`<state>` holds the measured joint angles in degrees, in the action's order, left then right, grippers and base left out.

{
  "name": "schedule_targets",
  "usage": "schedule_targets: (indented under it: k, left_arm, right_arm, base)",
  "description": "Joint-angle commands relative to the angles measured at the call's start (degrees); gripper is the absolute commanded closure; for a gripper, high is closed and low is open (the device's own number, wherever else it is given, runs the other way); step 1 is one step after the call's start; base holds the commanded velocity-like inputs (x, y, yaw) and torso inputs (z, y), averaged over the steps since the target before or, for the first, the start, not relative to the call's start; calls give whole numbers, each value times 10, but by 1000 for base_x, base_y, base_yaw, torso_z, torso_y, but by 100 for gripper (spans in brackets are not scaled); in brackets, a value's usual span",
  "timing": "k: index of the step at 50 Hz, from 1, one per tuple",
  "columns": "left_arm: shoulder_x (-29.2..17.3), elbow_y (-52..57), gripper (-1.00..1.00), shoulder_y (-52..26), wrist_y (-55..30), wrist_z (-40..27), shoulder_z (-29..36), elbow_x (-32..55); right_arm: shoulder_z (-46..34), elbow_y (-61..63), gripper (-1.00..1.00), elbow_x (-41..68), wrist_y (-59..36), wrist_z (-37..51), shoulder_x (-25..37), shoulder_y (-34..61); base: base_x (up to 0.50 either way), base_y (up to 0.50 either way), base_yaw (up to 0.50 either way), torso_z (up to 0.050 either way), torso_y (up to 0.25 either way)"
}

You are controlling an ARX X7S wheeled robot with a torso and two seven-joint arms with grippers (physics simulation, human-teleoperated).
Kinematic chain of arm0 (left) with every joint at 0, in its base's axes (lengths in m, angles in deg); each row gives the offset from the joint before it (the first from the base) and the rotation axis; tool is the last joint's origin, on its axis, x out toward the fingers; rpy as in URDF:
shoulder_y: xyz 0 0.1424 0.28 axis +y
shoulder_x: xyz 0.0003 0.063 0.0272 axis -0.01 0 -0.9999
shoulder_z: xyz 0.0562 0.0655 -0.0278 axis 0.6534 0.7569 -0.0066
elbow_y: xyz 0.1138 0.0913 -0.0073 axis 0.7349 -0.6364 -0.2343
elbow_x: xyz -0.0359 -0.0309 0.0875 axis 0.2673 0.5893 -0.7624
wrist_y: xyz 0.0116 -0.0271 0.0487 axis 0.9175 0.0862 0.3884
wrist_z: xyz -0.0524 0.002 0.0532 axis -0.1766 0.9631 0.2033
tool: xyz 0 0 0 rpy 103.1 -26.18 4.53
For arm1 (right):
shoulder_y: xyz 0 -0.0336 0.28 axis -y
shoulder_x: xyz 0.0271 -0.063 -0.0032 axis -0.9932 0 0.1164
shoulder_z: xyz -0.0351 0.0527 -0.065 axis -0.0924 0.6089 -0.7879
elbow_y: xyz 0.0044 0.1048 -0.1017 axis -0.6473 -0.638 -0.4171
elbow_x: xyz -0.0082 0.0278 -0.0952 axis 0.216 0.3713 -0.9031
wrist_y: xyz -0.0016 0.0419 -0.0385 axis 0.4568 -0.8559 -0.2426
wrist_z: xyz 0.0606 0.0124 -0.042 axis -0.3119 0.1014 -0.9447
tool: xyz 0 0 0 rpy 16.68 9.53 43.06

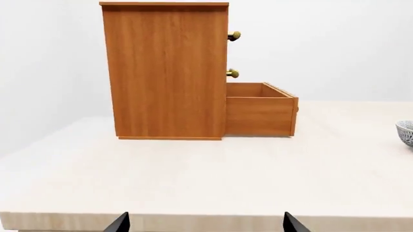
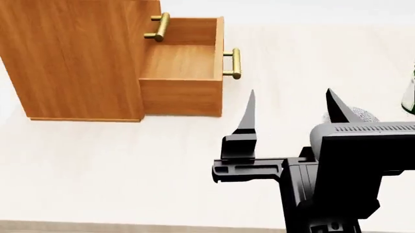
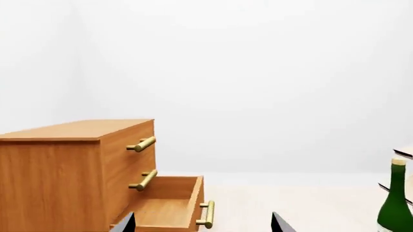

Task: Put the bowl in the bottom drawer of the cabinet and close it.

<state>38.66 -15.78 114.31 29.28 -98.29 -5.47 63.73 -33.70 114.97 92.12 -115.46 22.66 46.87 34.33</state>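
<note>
Right gripper (image 2: 290,109) spread and empty short of the bowl (image 2: 363,115) — not yet positioned for pickup — bottom drawer (image 2: 181,63) standing open to receive it.

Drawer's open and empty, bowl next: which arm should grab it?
Right. In the head view the right tool hangs open next to the bowl, between it and the bottom drawer; the left wrist view catches the bowl only at its edge.
</note>
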Motion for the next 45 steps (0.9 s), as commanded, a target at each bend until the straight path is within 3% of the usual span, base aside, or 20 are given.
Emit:
schedule_targets:
  k: [1, 21, 30, 45]
  left_arm:
    - [-4, -5, -100, -3, 5, -5, 4, 2]
    - [-12, -1, -100, -3, 2, -13, 10, 6]
    - [-15, -1, -100, -2, 4, -16, 14, 6]
    - [-20, -1, -100, -3, 5, -21, 17, 10]
  right_arm:
    - [-3, -5, -100, 5, 5, 3, 2, -2]
    - [-7, -12, -100, 9, 19, 9, 9, -6]
    - [-1, -22, -100, 20, 32, 3, 7, -15]
    - [-2, -28, -100, 25, 39, 8, 10, -18]
  base:
    - [0, 500, 0, 0, 0]
    - [0, 489, 0, 0, 0]
    - [0, 0, 0, 0, 0]
    - [483, 0, 0, 0, 0]
